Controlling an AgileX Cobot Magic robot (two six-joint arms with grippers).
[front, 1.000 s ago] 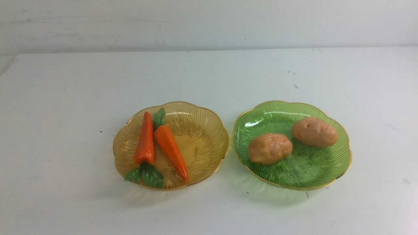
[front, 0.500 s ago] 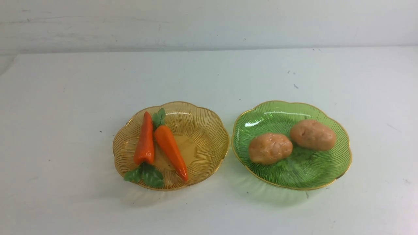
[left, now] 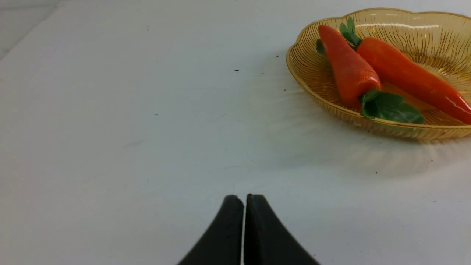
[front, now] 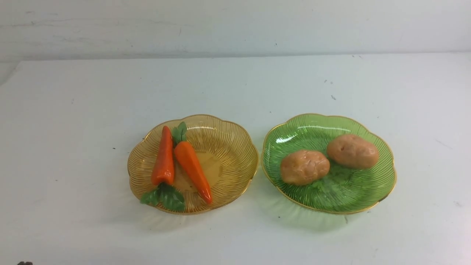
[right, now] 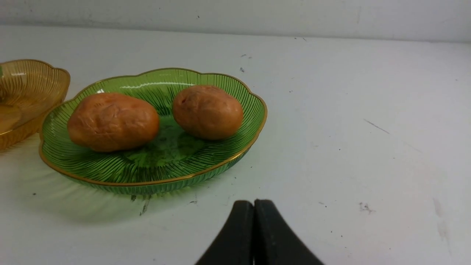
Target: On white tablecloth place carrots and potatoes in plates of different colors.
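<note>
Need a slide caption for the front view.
Two carrots in the amber plate, two potatoes in the green plate, side by side on the white tablecloth.

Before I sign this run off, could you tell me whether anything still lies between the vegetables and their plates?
Nothing visible does. Both carrots already lie in the amber plate, and both potatoes in the green plate, side by side on the white tablecloth.

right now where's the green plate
In the front view the green plate sits on the robot's right, close beside the amber plate, holding both potatoes.
</note>
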